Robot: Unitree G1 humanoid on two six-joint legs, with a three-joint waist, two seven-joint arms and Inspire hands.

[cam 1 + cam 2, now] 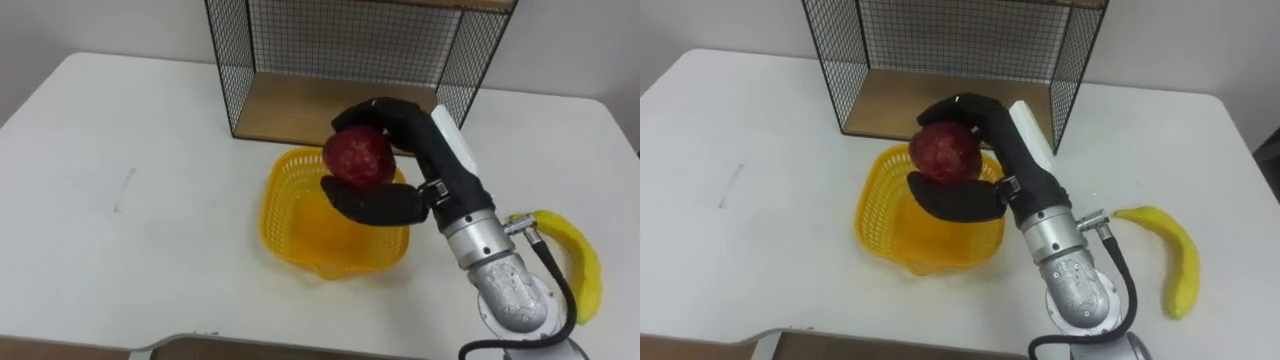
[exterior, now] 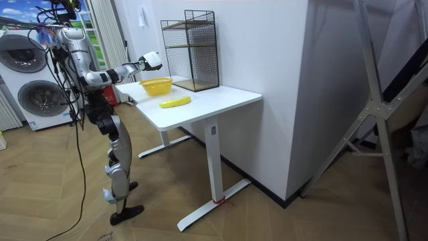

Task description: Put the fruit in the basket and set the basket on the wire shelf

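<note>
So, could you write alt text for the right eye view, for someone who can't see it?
The robot's right hand holds a red apple over a yellow basket on a white table. A wire shelf stands behind the basket, and a banana lies to the right.

Right hand — fingers curled, arm outstretched
</note>
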